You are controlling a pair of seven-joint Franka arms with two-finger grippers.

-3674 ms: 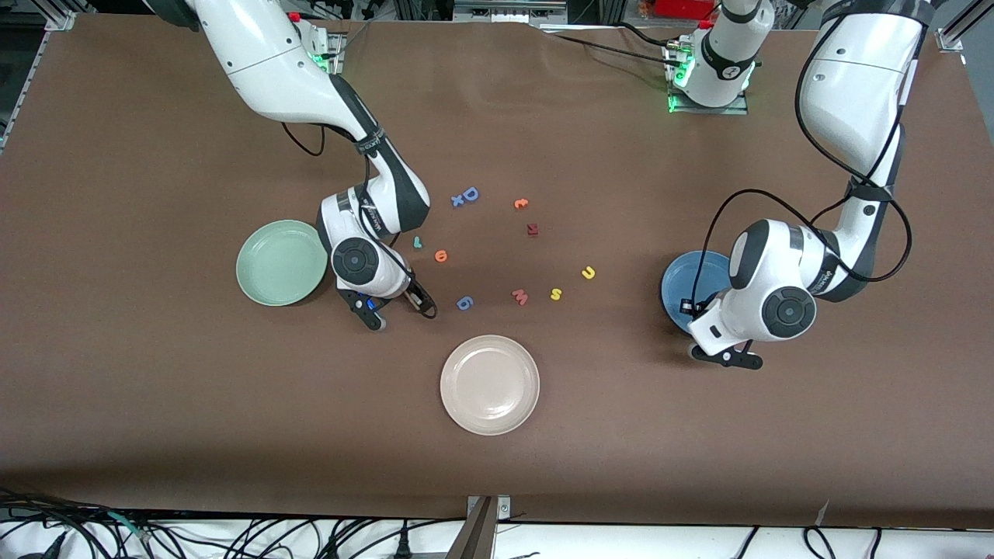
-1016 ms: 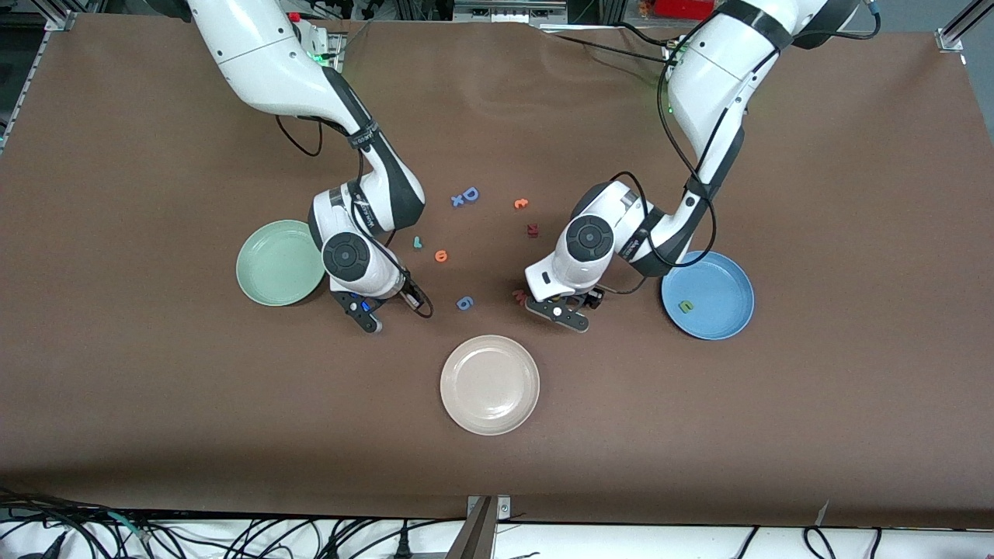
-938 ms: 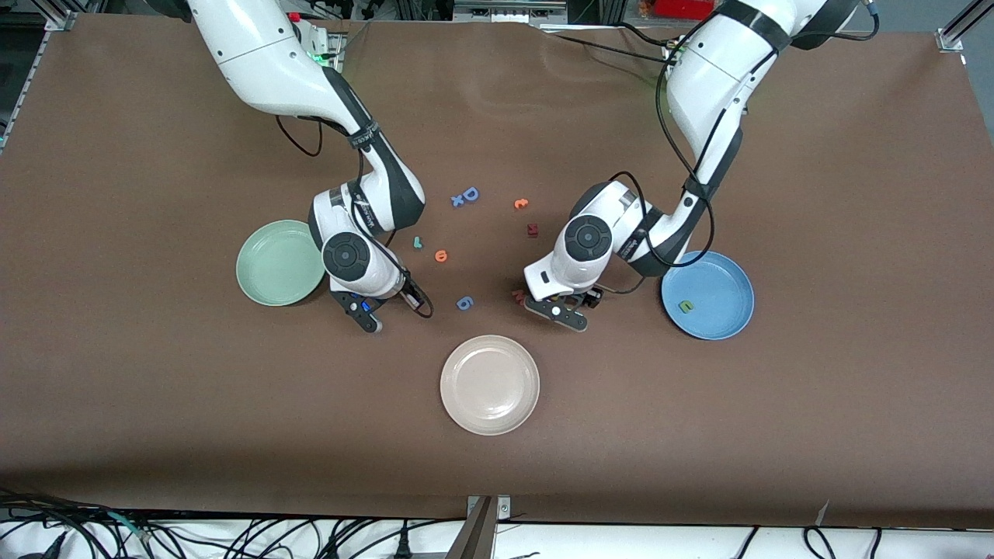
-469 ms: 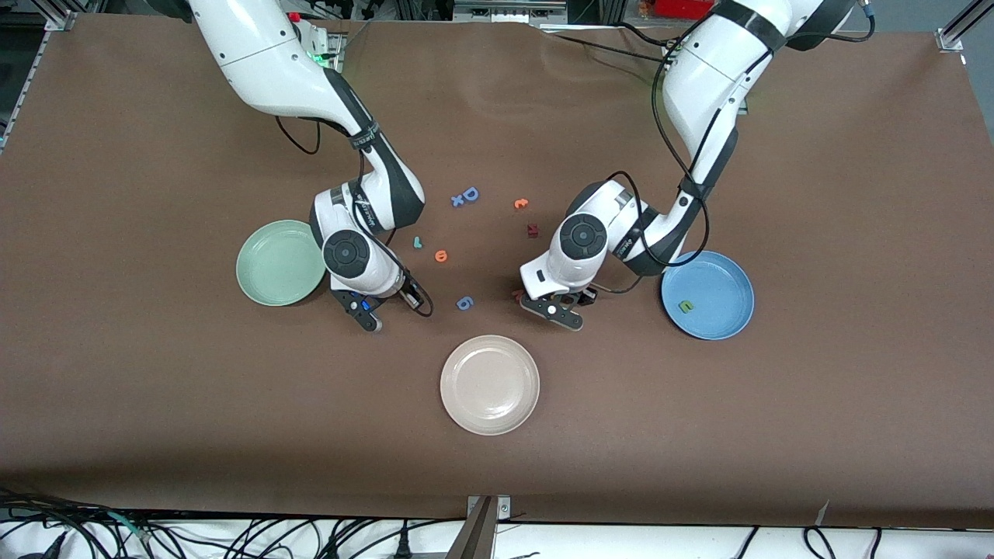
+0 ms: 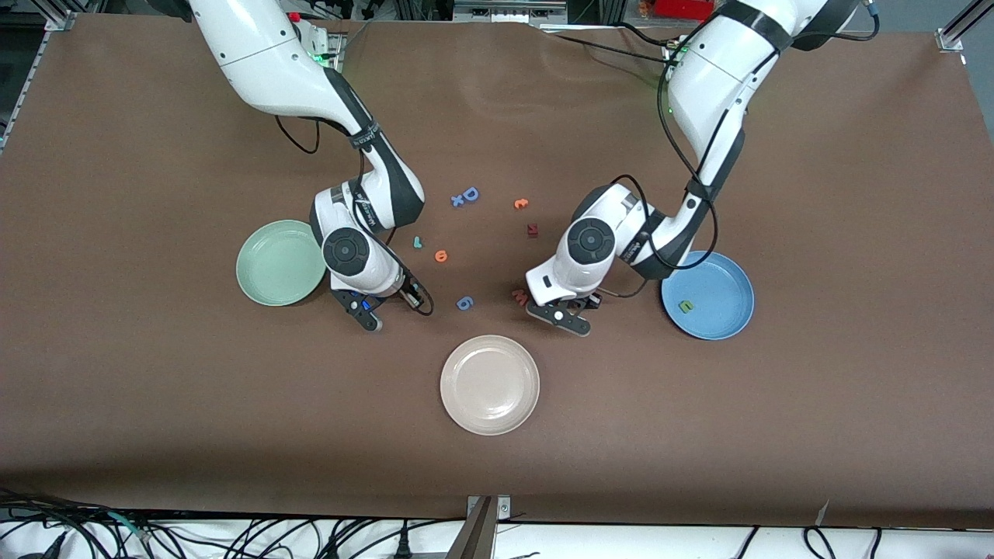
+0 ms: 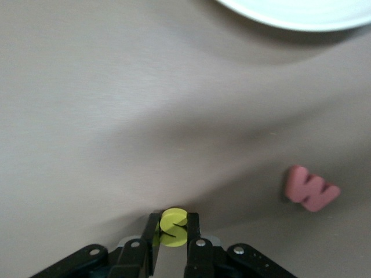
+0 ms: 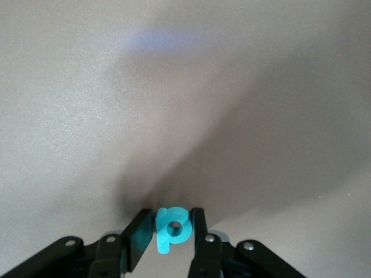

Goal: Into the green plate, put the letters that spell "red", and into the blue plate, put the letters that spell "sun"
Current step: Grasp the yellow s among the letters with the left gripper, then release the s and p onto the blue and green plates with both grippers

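In the left wrist view my left gripper (image 6: pixel 173 225) is shut on the yellow "s" (image 6: pixel 172 220), low over the table beside the pink "w" (image 6: pixel 310 188). From the front it (image 5: pixel 565 315) sits between the "w" (image 5: pixel 519 296) and the blue plate (image 5: pixel 726 276), which holds the green "n" (image 5: pixel 686 306). My right gripper (image 7: pixel 172 219) is shut on the teal "d" (image 7: pixel 174 229). It (image 5: pixel 368 314) stands low beside the green plate (image 5: pixel 268 268). The teal "r" (image 5: pixel 418 243) and orange "e" (image 5: pixel 441 255) lie on the table.
A cream-white plate (image 5: pixel 489 411) lies nearest the front camera, its rim (image 6: pixel 301 20) showing in the left wrist view. A small blue letter (image 5: pixel 464 303), a blue "D" (image 5: pixel 470 194), an orange letter (image 5: pixel 521 203) and a dark red letter (image 5: pixel 533 230) lie mid-table.
The left arm came over from the blue plate, leaving the green "n" in it, and its fingers closed on the yellow "s". The right gripper stayed put, its fingers narrowing on the "d".
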